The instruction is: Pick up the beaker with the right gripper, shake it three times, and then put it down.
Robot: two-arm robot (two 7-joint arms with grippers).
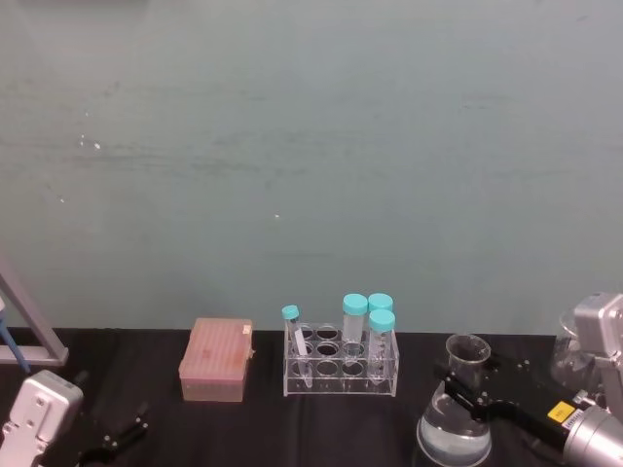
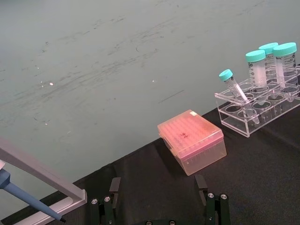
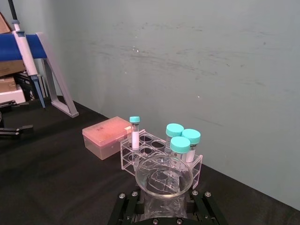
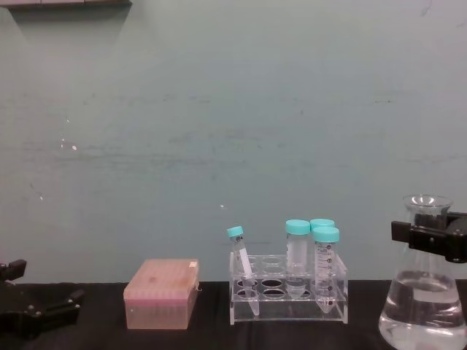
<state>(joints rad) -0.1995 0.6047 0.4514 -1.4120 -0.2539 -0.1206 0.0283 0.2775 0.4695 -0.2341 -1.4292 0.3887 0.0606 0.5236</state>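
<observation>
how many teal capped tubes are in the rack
4. One slim tube leans at the left end of the rack; three wider ones stand clustered at its right end. None looks hidden.

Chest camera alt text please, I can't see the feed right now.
The right pincer grips the neck of the beaker, part-filled with clear liquid, at the right edge. Mid-table stand a rack of teal-capped tubes and a pink box; the left pincer rests low at left.

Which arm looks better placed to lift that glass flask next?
Right: the right gripper has its jaws around the neck of the beaker; the left gripper sits far off, beyond the pink box.
</observation>
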